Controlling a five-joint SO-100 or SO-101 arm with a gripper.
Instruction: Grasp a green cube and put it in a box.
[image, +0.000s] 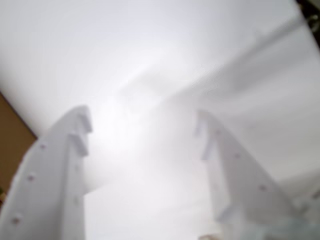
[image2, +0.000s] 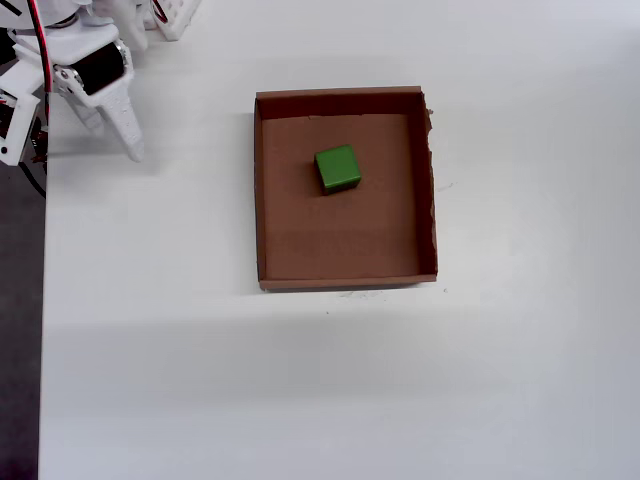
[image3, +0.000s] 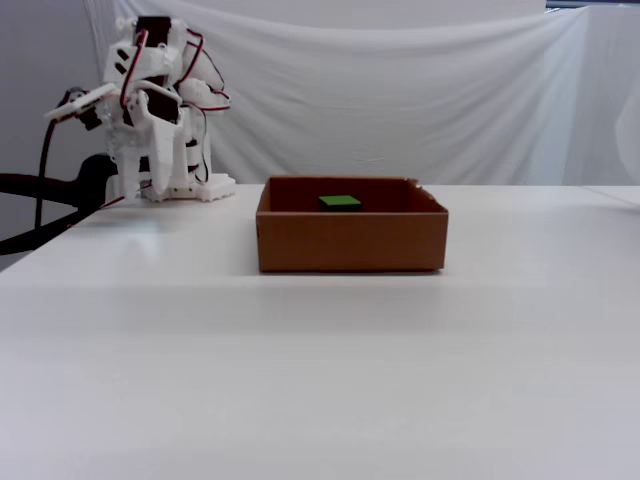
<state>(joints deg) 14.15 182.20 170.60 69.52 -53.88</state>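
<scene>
1. White gripper closest in the wrist view: fingers spread wide, nothing between them, only blurred pale tabletop beyond.
2. Parked folded at the upper-left corner of the overhead view, gripper over bare white table, well apart from the box.
3. Farther right in that view: brown cardboard, low walls, one ragged side.
4. Inside it already, green cube flat on the floor, nearer the far wall, touching no wall; top face just showing above the rim in the fixed view.
5. Judged: placement done; no long axis to align; cube right of and beyond the fingertips.
</scene>
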